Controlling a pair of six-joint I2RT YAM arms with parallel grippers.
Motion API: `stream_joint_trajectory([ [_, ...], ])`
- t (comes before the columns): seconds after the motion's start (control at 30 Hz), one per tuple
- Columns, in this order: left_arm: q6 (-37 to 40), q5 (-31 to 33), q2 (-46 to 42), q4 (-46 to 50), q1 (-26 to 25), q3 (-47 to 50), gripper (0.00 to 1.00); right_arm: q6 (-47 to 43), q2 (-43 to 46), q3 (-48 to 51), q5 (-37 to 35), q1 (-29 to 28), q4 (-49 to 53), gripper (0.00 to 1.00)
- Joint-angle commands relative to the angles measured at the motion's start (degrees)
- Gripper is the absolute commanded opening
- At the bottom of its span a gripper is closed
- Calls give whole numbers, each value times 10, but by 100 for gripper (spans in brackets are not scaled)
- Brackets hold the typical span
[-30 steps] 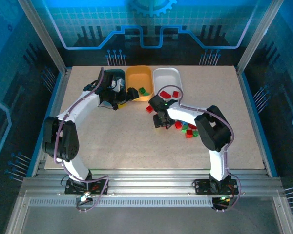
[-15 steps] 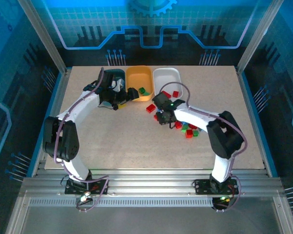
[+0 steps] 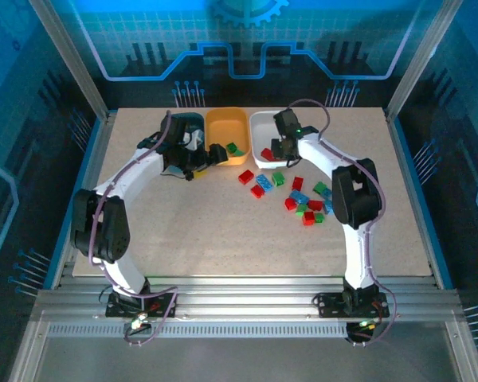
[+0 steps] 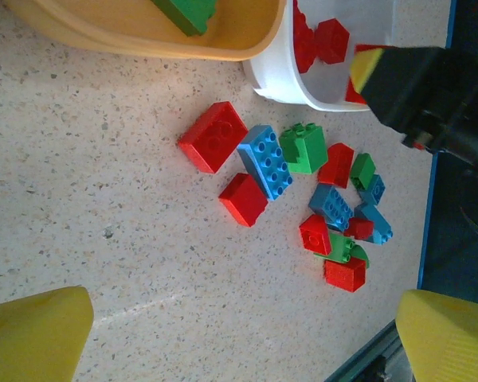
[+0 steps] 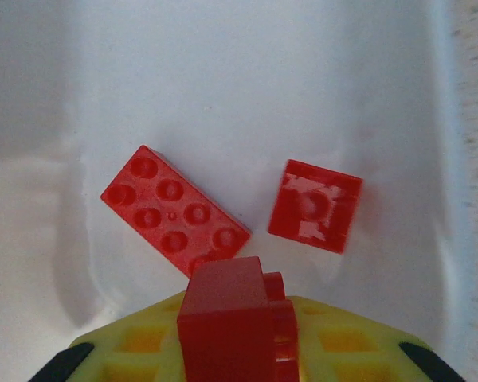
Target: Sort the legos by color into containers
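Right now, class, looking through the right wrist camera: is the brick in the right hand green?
No: the right hand grips a red brick over the white tub.

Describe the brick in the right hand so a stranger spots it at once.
On the speckled table, find the white plastic tub beside the orange-yellow plastic tub. Above it the right hand is shut on a small red plastic brick. Unlike the two red bricks lying inside, it sits between yellow fingers.

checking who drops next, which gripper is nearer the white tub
Right. The right gripper hangs over the white tub, shut on a red brick; the left gripper sits open beside the orange-yellow tub, farther left.
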State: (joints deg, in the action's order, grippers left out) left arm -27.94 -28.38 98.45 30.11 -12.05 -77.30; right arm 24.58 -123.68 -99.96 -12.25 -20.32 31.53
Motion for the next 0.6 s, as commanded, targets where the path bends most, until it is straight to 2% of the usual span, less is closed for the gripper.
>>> stream_joint_trajectory([
  [0.0,21,-19,12,7,-13,-2,99,8,-23,-59,33,9,18,35],
  [0.1,21,-17,18,9,-21,-4,99,2,-27,-77,39,8,29,56],
  [0.17,24,-10,23,12,-30,-6,99,0,3,-52,38,6,16,62],
  [0.3,23,9,34,18,-52,-13,99,-2,96,27,31,-1,-20,62],
  [0.47,11,26,46,20,-71,-14,99,-6,207,162,26,-18,-49,57],
  [0.57,2,34,52,16,-85,-7,99,-8,242,234,20,-37,-49,53],
])
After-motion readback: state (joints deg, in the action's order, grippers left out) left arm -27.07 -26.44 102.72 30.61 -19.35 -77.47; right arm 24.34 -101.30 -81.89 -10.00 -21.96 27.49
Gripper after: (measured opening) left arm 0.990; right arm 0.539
